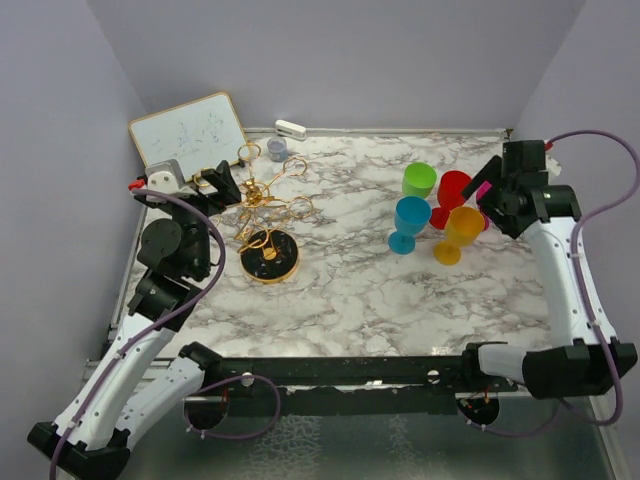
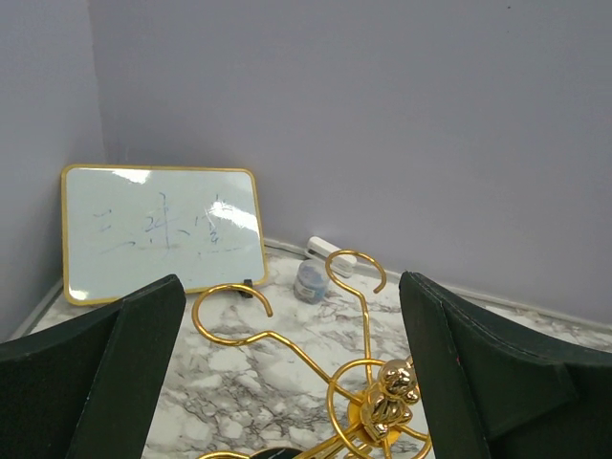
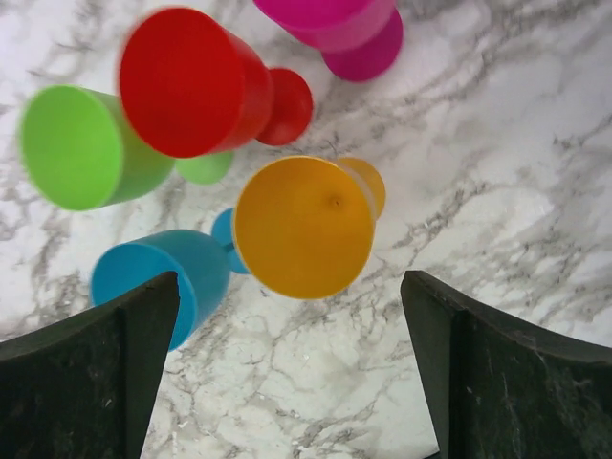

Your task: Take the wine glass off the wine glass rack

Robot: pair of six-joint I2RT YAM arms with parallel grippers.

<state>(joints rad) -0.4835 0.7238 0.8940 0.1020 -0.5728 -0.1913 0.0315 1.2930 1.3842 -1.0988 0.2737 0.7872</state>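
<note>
The gold wire wine glass rack [image 1: 266, 205] stands on its round black base [image 1: 269, 258] at the left of the marble table. I see no glass on its looped arms. In the left wrist view the hooks and the gold top knob [image 2: 392, 392] lie between my open fingers. My left gripper [image 1: 222, 183] [image 2: 292, 287] is open, just left of the rack's top. Several plastic wine glasses stand upright at the right: green [image 1: 419, 180], red [image 1: 453, 190], blue [image 1: 410, 222], orange [image 1: 460, 232] and pink [image 3: 330, 24]. My right gripper [image 1: 487, 192] [image 3: 290, 282] is open and empty above the orange glass [image 3: 304, 225].
A small whiteboard [image 1: 188, 130] leans at the back left corner. A small blue-grey jar [image 1: 277, 148] and a white eraser [image 1: 290, 129] lie by the back wall behind the rack. Walls close in the table on three sides.
</note>
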